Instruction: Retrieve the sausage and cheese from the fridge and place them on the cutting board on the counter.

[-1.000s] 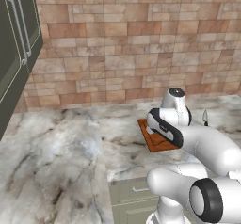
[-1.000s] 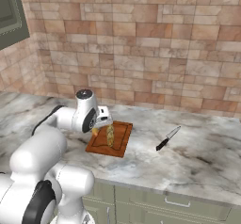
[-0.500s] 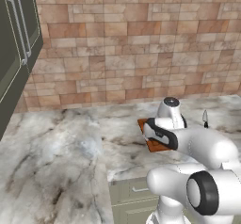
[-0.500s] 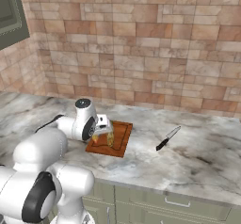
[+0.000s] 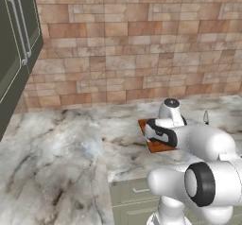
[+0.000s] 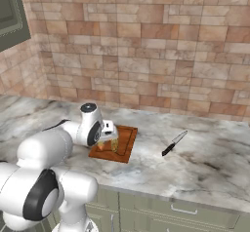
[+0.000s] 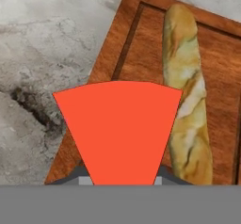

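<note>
Marbled counter (image 6: 205, 163) beneath a brick wall

A wooden cutting board (image 6: 126, 145) and a black-handled knife (image 6: 174, 143) lie on it, apart.

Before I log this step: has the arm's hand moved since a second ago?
Yes. In the right base view the gripper, shut on the cheese, has sunk toward the cutting board.

Hand (image 7: 120, 178) low, clamped, arm bent.
</note>
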